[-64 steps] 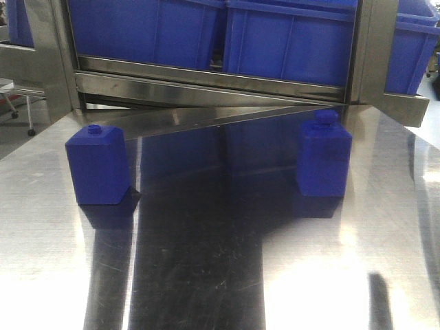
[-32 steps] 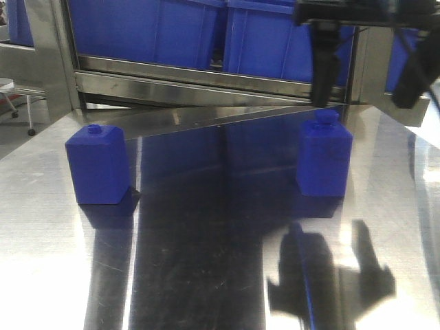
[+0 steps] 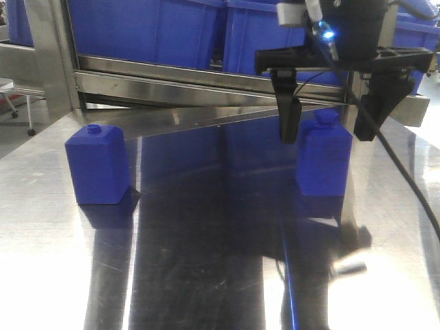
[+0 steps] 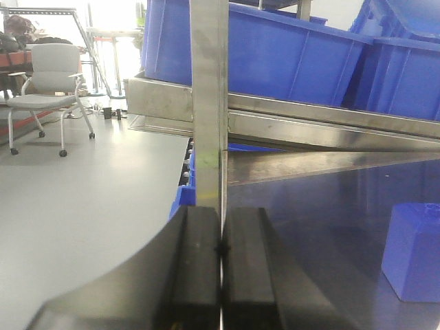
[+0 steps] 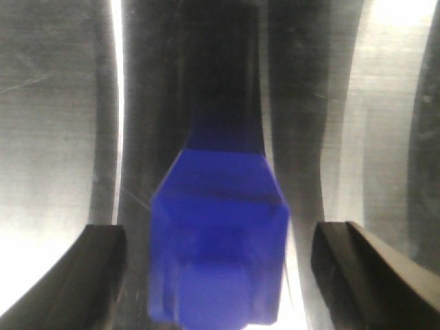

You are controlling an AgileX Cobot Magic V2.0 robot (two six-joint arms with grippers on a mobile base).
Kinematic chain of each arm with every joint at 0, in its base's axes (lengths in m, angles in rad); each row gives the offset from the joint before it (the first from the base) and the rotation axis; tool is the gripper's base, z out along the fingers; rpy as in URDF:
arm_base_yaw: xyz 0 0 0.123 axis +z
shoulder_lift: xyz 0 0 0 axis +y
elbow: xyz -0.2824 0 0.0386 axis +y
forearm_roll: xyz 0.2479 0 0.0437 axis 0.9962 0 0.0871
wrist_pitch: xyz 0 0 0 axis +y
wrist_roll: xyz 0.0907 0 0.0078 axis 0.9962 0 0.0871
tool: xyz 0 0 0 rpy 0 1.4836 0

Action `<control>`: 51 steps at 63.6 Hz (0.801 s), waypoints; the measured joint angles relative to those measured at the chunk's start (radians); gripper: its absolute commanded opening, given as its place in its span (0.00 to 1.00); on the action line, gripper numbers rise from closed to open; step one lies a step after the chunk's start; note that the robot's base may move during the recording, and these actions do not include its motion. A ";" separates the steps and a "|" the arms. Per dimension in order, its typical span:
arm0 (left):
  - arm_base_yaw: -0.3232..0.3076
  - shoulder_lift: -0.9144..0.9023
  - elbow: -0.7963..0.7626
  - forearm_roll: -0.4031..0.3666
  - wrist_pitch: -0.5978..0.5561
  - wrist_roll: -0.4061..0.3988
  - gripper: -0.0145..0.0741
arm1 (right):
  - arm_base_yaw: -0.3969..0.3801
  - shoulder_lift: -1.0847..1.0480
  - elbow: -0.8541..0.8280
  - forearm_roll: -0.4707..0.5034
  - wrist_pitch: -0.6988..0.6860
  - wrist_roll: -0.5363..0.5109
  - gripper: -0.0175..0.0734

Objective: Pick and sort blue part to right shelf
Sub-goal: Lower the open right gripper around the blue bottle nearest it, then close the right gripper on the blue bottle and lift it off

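In the front-facing view, a flat-knobbed blue block stands upright at the left of the steel table, well apart from everything else. Behind it a shelf frame holds blue bins along the back edge.

Further right, the blue part stands upright on the table near the far right corner, with its chunky cap uppermost. The right gripper hangs directly over it with its jaws spread wide. One dark finger reaches down just beside the part's left shoulder, and the other is off its right side. Neither visibly touches the part. A black cable trails from the gripper down toward the right edge.

The left wrist view shows the left gripper with its two black pads pressed together and nothing between them. It points at a steel post of the shelf. An office chair stands on the floor at far left, and a blue block sits on the table at the right edge. Its right side is cut off, so which block it is cannot be told.

The right wrist view looks straight down on the blue part, which is centred between the spread fingers of the right gripper. Bare table shows on both sides of the part.
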 measured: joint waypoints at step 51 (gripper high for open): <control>0.000 0.000 0.000 0.000 0.000 0.000 0.32 | -0.004 0.058 0.000 0.000 -0.026 0.007 0.63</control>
